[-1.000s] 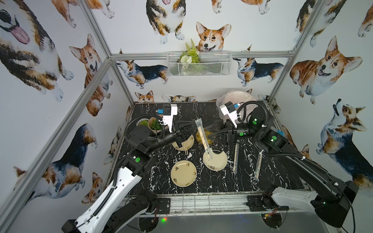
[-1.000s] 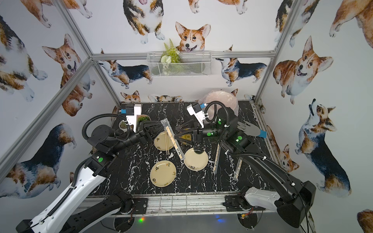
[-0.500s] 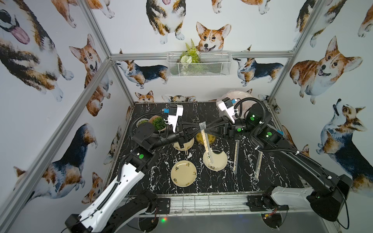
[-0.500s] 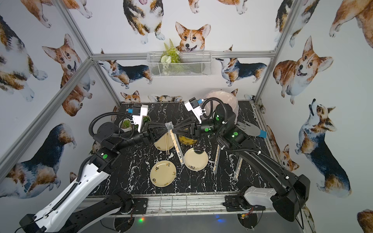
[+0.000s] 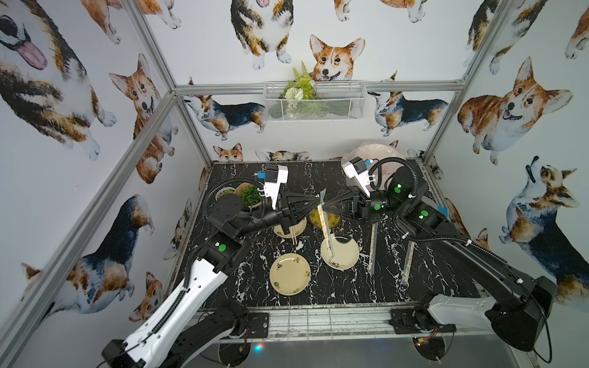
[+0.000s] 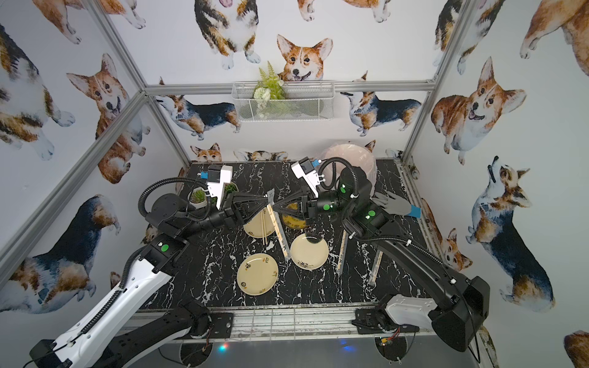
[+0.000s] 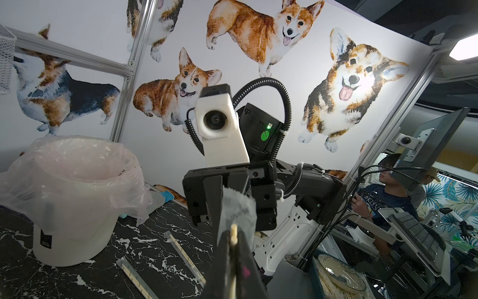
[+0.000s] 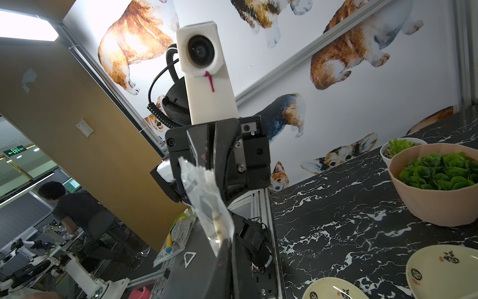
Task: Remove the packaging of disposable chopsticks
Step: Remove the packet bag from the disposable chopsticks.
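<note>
Both top views: my right claw (image 5: 327, 207) has just come together on packaging (image 5: 329, 234) top, facing left claw (image 5: 316, 202), clamped on same sleeve. Disposable chopsticks (image 7: 233, 234) hang inside, below claws. I judge pull-apart can start.

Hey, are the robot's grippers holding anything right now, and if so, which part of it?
Both the left gripper and right gripper are shut on the top end of one packaging sleeve, chopsticks still inside; the rest hangs below.
</note>
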